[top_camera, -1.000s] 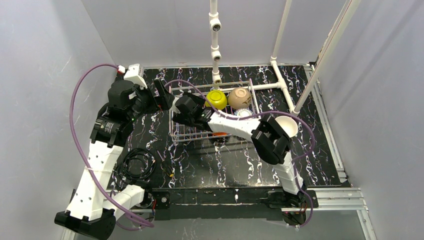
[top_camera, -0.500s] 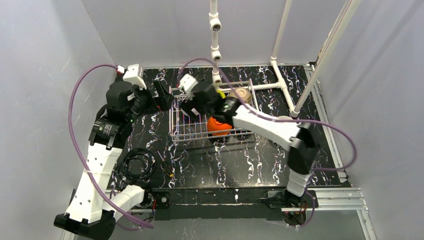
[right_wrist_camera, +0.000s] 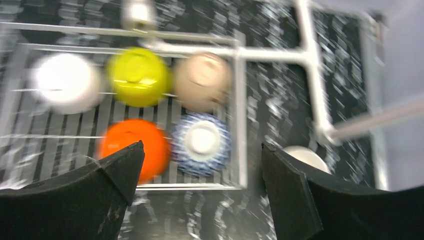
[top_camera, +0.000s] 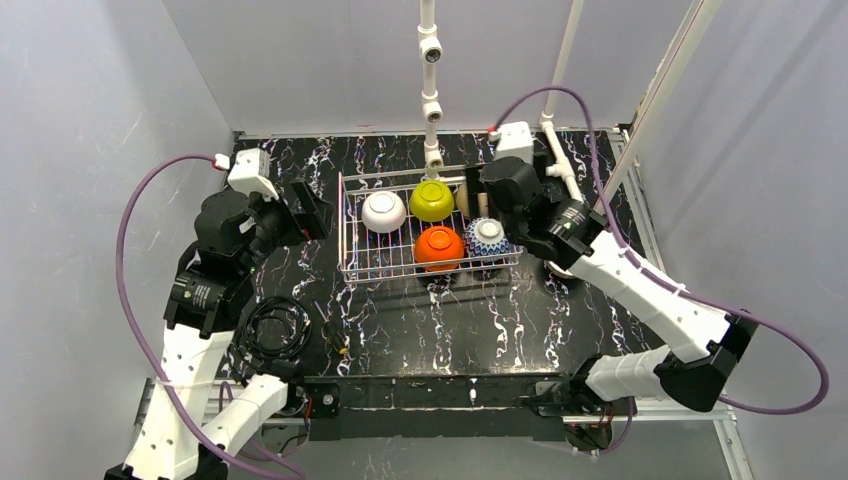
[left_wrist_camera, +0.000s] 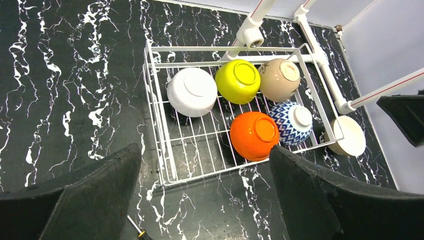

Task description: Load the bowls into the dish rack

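Black marbled worktop (top_camera: 420, 320), dish rack (left_wrist_camera: 157, 125) holding 5 bowls (left_wrist_camera: 254, 135) — the 6th bowl (left_wrist_camera: 350, 136) sits just outside its right end, so my right pincer (right_wrist_camera: 200, 147), gaping empty like the left pincer (left_wrist_camera: 204, 149), must next drop onto it.
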